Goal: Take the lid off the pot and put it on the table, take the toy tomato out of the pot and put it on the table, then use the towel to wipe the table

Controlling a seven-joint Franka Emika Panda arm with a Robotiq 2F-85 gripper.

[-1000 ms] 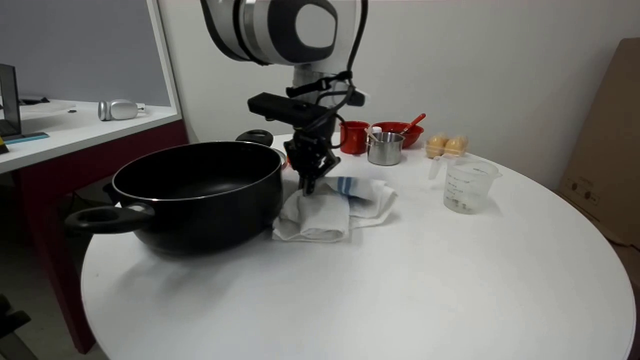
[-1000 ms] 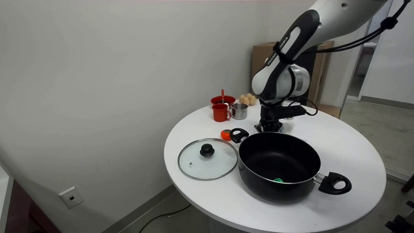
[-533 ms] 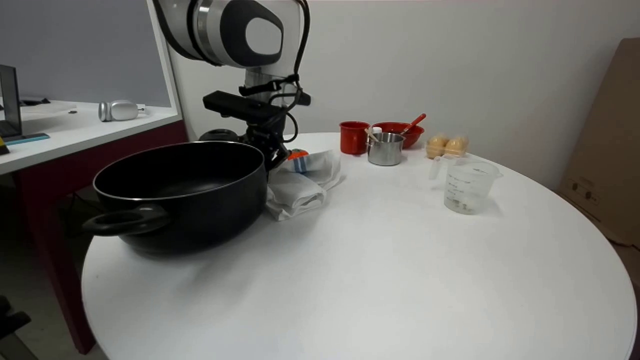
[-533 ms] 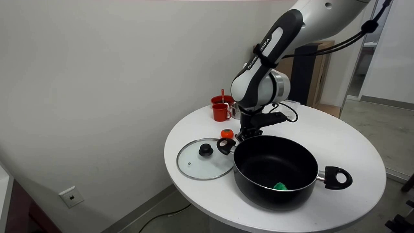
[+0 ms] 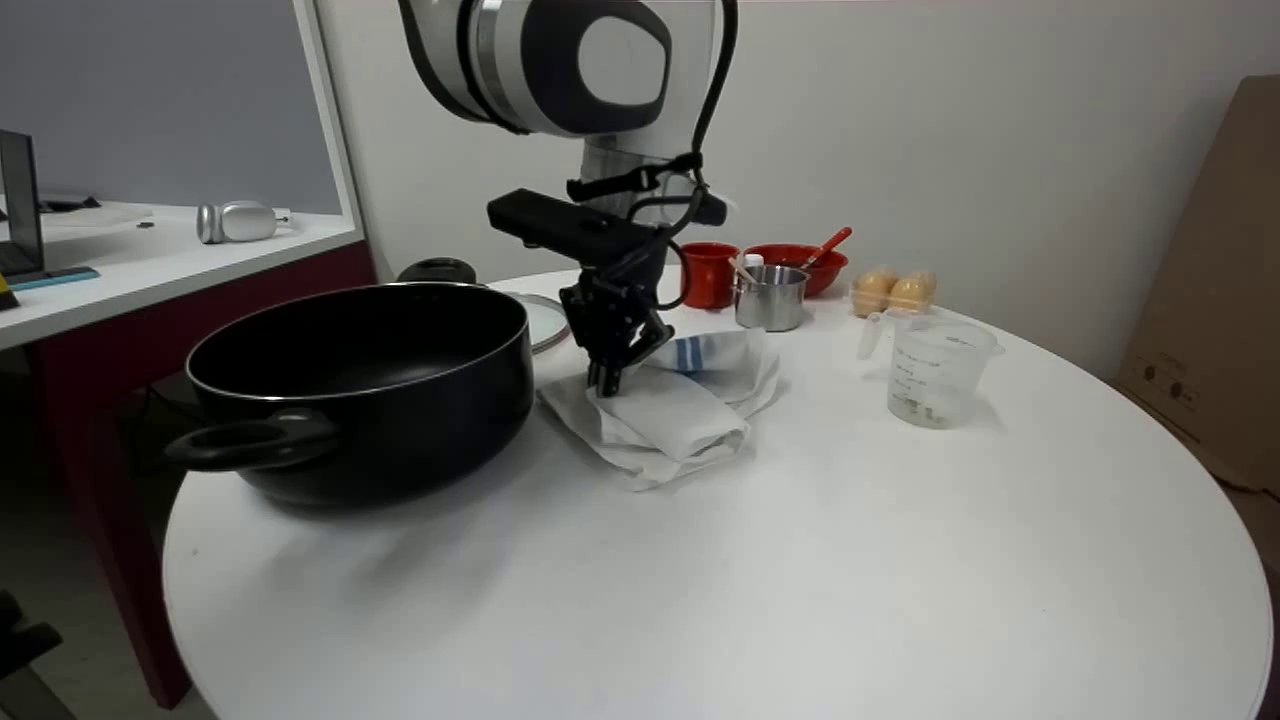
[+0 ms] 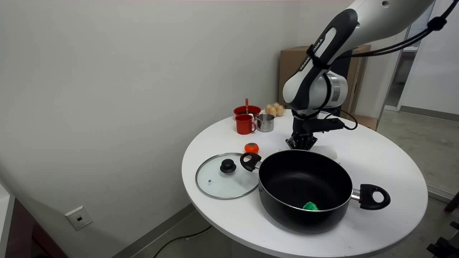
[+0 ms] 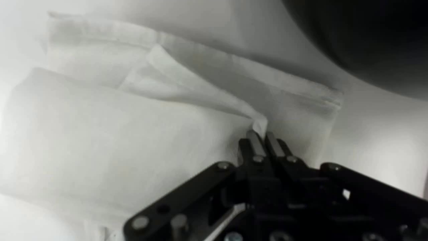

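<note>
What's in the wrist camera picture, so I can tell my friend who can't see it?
A black gripper pinches a fold of a white towel lying on a white table. A dark pot fills the upper right corner.

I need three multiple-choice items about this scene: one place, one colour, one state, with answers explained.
1. Where does the round glass lid lie?
A) Inside the red bowl
B) On the white round table
C) On the round black pot

2. What colour are the stripes on the white cloth towel?
A) Blue
B) Red
C) Green

3. How is the black robot gripper?
A) Wide open
B) Shut on the lid
C) Shut on the towel

1-B: it rests there in an exterior view.
2-A: their blue shows in an exterior view.
3-C: fingertips pinch a fold in the wrist view.
</note>
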